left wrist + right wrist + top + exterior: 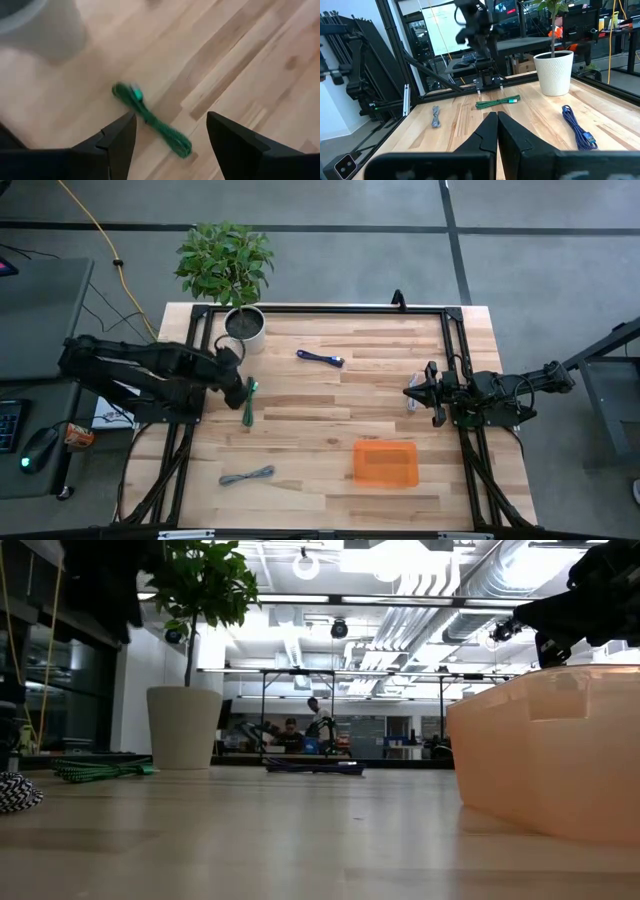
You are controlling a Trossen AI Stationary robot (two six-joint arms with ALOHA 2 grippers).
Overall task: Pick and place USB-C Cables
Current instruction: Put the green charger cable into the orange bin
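Orange tray (545,755) foremost, white plant pot (245,327) beside green cable (249,402).

Dark jointed arms, blunt black fingers (235,145)

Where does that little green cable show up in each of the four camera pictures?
High view: green cable lies left of centre, under the left gripper.
Low view: far left, flat on the table.
Left wrist view: centre, between the open fingers.
Right wrist view: mid-table, stretched sideways.
Shared landmark: the white plant pot, close beside the cable in all four.
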